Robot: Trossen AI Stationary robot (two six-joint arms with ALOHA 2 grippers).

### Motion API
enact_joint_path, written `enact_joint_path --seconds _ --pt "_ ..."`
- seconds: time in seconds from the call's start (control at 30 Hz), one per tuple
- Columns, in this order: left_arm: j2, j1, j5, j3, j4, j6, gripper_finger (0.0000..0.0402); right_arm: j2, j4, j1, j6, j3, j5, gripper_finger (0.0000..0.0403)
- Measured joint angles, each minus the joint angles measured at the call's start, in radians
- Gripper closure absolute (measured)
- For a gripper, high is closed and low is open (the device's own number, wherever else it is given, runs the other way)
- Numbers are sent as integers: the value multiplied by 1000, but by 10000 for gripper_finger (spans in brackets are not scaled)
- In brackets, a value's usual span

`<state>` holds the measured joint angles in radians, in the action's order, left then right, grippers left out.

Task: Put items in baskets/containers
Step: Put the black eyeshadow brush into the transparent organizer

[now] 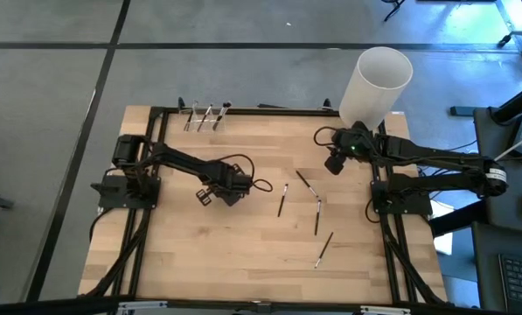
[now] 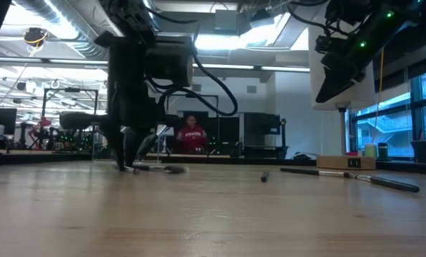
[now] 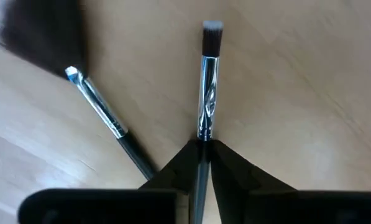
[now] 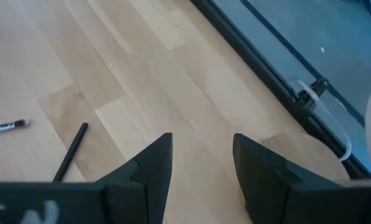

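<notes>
My left gripper (image 1: 228,191) points down at the middle of the wooden table (image 1: 243,254), shut on a thin makeup brush (image 3: 210,81) with a silver ferrule and a short dark tip. A second brush (image 3: 98,109) with fluffy dark bristles lies flat on the wood right beside it. Several more brushes (image 1: 317,214) lie loose toward the right. The clear containers (image 1: 204,115) stand at the far edge with three brushes sticking out of them. My right gripper (image 1: 335,164) hangs open above the far right part of the table, with nothing between its fingers (image 4: 154,168). My left gripper pinches the brush's dark handle (image 3: 202,144) between its two fingers, just behind the silver ferrule. The fingers come from above, pointing down, their tips (image 2: 127,165) at the tabletop. The brush lies along the table with its bristle end (image 3: 212,34) pointing away from the fingers.
A tall white cylinder (image 1: 376,83) stands at the far right corner, close behind my right gripper. A black frame (image 1: 243,108) runs along the table's far edge. A dark brush handle (image 4: 70,152) lies below my right gripper. The near half of the table is mostly bare wood.
</notes>
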<state>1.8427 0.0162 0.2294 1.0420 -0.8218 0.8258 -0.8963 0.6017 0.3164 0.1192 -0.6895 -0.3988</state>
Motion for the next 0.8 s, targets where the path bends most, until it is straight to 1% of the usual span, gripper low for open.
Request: enact_joint_path --seconds 0.1,0.17,0.23,0.3,0.4,0.47,0.57,0.63,0.8 --pt "-34 2 -6 4 -7 -69 358 0 19 0 10 0 0 235" --pt "-69 -4 -56 12 -27 -115 360 0 26 0 23 0 0 235" --pt "-121 -22 -91 33 -7 -151 365 0 29 0 38 0 0 235" --pt "-168 -54 -84 35 11 -182 370 0 29 0 40 0 0 235" --pt "-232 -110 -32 32 68 -247 374 0 29 0 44 0 0 235" --pt "-277 -167 32 36 120 -325 373 0 22 0 38 0 -1 235" --pt "-331 -286 114 21 219 -428 366 0 8 0 31 0 -5 235" --pt "-368 -370 142 0 314 -484 365 0 -6 0 27 0 -9 235" --pt "-420 -590 195 -65 480 -533 371 0 -10 0 4 0 -9 235"
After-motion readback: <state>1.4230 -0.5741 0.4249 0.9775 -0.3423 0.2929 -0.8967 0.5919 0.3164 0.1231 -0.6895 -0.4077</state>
